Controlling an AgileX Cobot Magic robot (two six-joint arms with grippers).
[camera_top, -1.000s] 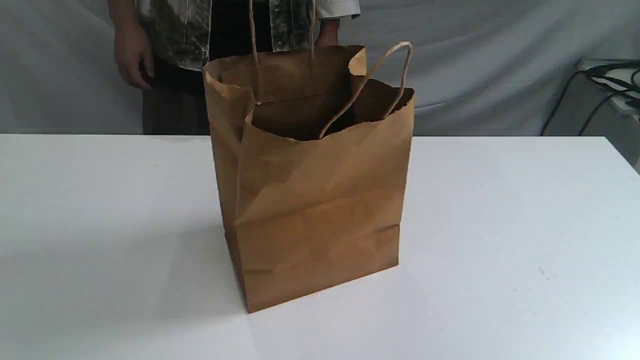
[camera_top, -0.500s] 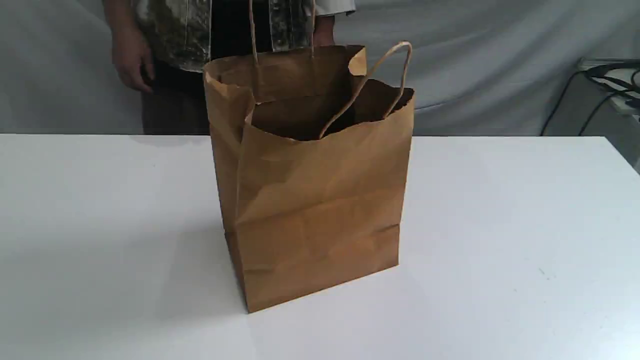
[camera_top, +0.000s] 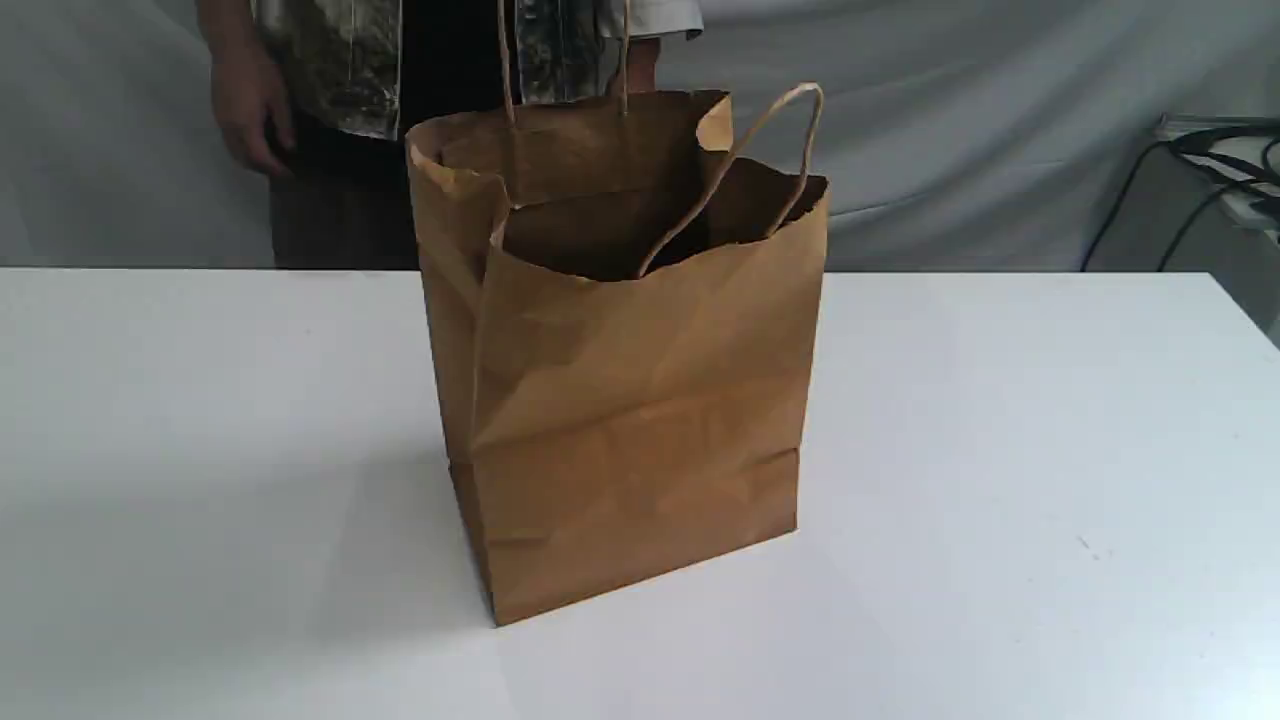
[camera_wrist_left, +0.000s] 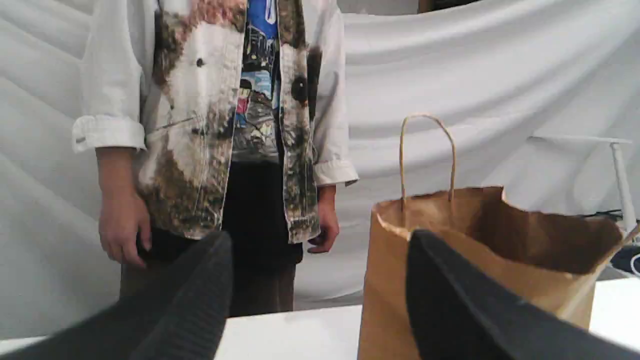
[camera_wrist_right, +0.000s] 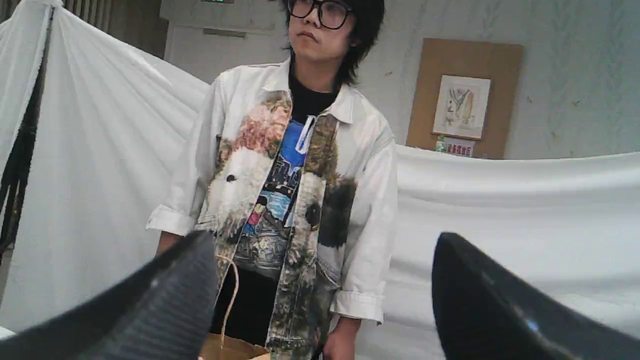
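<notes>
Person: stands behind the table (camera_top: 1000, 450) left of centre – one hand (camera_top: 245, 110) hangs at the side, clear of the bag.
Left gripper (camera_wrist_left: 317, 240): fingers spread wide, nothing between them. You have it held back and low, looking across the table top; the bag rises ahead of it, partly behind one finger. It does not show in the exterior view.
Paper bag (camera_top: 640, 400): brown, upright, mouth open, standing on the table near the middle. It is creased on the front panel, and its inside is too dark to tell whether it holds anything.
Handles: the far handle (camera_wrist_left: 426, 116) stands straight up from the rear rim; the near handle (camera_top: 800, 90) leans toward the right corner of the mouth.
Right gripper (camera_wrist_right: 325, 245): fingers spread wide and empty, aimed high at the person. Only a strip of the bag's rim and one handle show in its view.
Cables (camera_top: 1220, 150): off the table at the far right, well apart from the bag.
Step in hand: by my judgement, standoff before contact – neither gripper touches anything.
Next move calls for: if you approach the bag, bring either gripper down and inward to the rim or a handle, and keep the thin paper from tipping or folding.
</notes>
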